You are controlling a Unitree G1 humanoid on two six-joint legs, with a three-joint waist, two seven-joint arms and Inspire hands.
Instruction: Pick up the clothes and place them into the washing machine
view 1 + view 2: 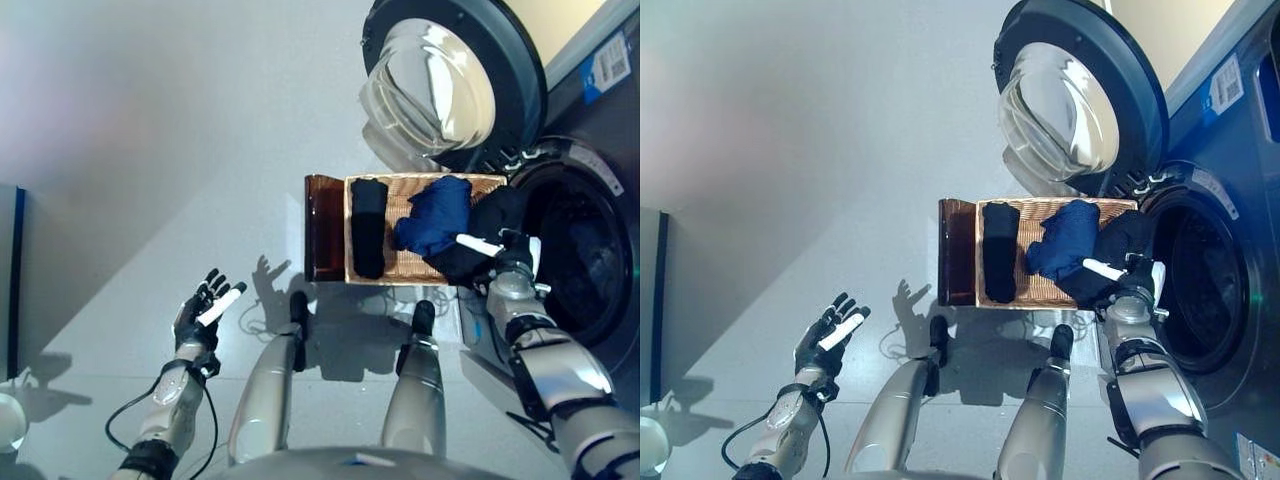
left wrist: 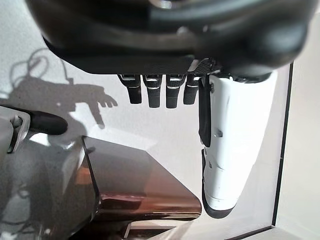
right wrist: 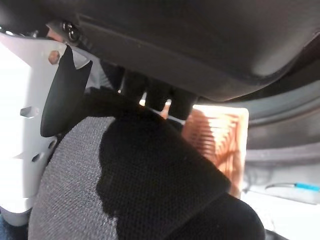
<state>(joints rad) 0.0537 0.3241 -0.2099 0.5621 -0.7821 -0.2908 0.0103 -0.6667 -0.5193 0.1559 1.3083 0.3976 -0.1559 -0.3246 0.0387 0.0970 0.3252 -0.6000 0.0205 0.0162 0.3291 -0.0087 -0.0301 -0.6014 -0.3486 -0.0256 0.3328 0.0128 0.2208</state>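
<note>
A wicker basket [image 1: 405, 266] stands on a dark brown table before the washing machine's open drum [image 1: 585, 260]. In it lie a folded black garment [image 1: 368, 228] at the left end, a crumpled blue garment [image 1: 435, 215] in the middle and a black garment [image 1: 500, 212] at the right end. My right hand [image 1: 512, 262] is at that right end, its fingers curled into the black garment [image 3: 145, 185] with the white-covered thumb [image 3: 35, 115] lying alongside. My left hand [image 1: 205, 310] hangs open over the bare floor, well left of the basket, holding nothing.
The washer's round glass door [image 1: 450, 80] stands swung open just behind the basket. The dark brown table extends past the basket's left end. A dark-edged object [image 1: 12, 280] lines the far left edge of the floor.
</note>
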